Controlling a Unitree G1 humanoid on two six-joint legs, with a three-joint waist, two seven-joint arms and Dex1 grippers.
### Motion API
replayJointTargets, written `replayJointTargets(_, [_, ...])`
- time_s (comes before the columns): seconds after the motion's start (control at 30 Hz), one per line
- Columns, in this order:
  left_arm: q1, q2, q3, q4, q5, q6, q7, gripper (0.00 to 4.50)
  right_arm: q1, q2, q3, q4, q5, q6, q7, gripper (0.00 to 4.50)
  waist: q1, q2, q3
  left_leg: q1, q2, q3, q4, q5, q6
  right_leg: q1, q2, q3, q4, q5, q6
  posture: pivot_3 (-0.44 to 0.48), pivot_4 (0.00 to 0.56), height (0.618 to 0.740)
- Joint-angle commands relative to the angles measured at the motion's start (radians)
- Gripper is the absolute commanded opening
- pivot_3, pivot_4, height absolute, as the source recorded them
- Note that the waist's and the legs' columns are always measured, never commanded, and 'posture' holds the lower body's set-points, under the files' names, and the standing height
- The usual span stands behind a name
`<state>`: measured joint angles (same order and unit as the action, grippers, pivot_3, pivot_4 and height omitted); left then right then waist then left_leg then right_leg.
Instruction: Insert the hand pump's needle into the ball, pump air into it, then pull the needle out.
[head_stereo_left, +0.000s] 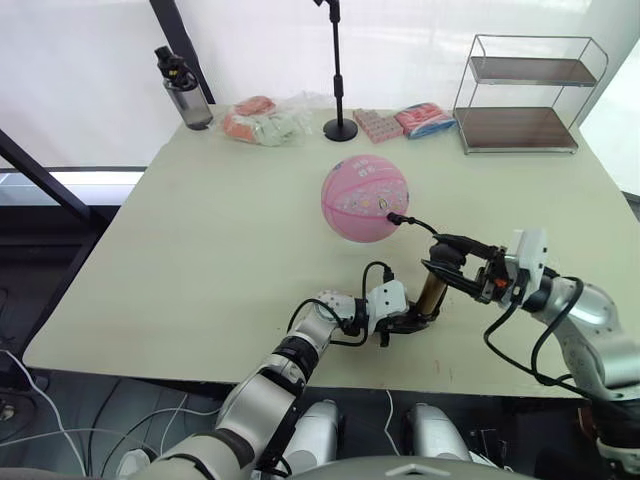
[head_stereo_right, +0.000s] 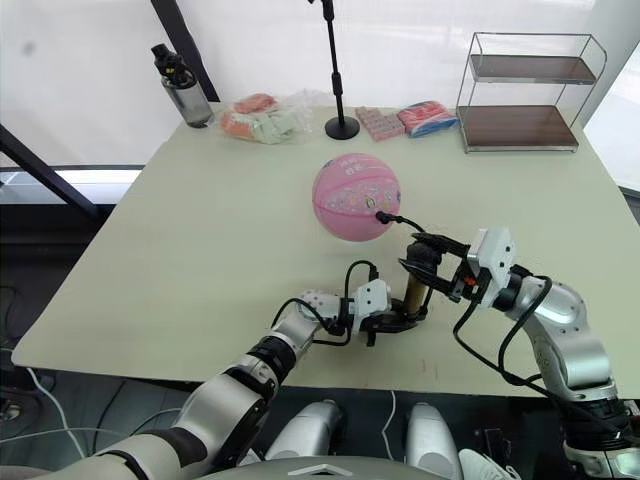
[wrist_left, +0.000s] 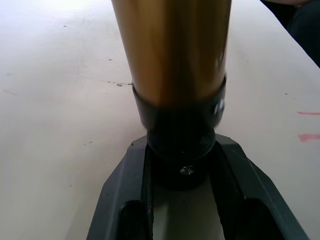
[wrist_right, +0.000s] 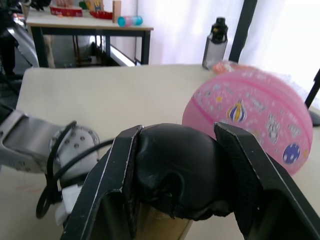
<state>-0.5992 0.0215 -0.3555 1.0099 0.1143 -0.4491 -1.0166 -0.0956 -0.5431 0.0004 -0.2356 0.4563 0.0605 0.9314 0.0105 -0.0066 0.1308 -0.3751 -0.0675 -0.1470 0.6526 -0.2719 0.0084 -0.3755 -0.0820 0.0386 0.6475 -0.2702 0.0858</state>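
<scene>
The hand pump (head_stereo_left: 433, 292) stands nearly upright on the table (head_stereo_left: 200, 250), its long axis running from the black base cap on the tabletop up to the black T-handle, leaning slightly toward the robot's left at the foot. Both arms are already on it: the left gripper (wrist_left: 182, 167) is clamped around the base cap, pinning the foot of the gold barrel to the surface, and the right gripper (wrist_right: 177, 185) is closed over the T-handle at the top, its fingers (wrist_right: 112, 185) pressed against either side of the knob. So the coming stroke runs along that near-vertical axis, and it looks to be the right arm's to drive while the left arm steadies the bottom. Beyond the handle, farther out on the table and a little to the left of it, sits the ball (head_stereo_left: 366, 200), near the pump but apart from it. The thin hose arcs from the pump's top to the needle (head_stereo_left: 397, 217), which appears seated at the ball's near side. Pumping seems to be the step in hand.
</scene>
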Motion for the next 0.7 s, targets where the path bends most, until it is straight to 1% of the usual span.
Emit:
replayJointTargets(0.03, [0.045,0.003,-0.032,0.057,0.040,0.030,-0.014,1.07,0.026,-0.004,0.028,0.036,-0.044,0.007,0.005,1.82,0.000,0.000,-0.001,0.000,0.000,0.000,0.000,0.000,0.000,0.000,0.000,0.000,0.000,0.000,0.000,0.000,0.150,0.740])
replayJointTargets(0.2, [0.045,0.005,-0.033,0.057,0.042,0.028,-0.012,1.07,0.003,-0.031,0.003,-0.011,-0.015,0.021,0.016,1.82,0.000,0.000,-0.001,0.000,0.000,0.000,0.000,0.000,0.000,0.000,0.000,0.000,0.000,0.000,0.000,0.000,0.150,0.740])
replayJointTargets(0.43, [0.046,0.006,-0.030,0.057,0.040,0.030,-0.016,1.07,-0.074,-0.113,-0.081,-0.132,0.113,0.140,0.027,1.82,0.002,0.001,0.000,-0.002,0.000,0.000,0.000,0.000,0.000,0.000,0.000,0.000,0.000,0.000,0.000,0.000,0.150,0.740])
replayJointTargets(0.53, [0.045,0.006,-0.031,0.058,0.040,0.030,-0.019,1.07,-0.133,-0.132,-0.142,-0.167,0.210,0.208,0.008,1.82,0.002,0.001,0.000,-0.002,0.000,0.000,0.000,0.000,0.000,-0.001,0.000,0.000,0.000,0.000,0.000,0.000,0.150,0.740])
replayJointTargets(0.7, [0.043,0.005,-0.030,0.060,0.041,0.030,-0.021,1.07,-0.234,-0.197,-0.227,-0.185,0.330,0.314,0.007,1.82,0.003,0.001,0.001,-0.003,0.000,-0.001,0.000,0.000,0.000,-0.001,-0.001,0.000,0.000,0.000,0.000,0.000,0.150,0.740])
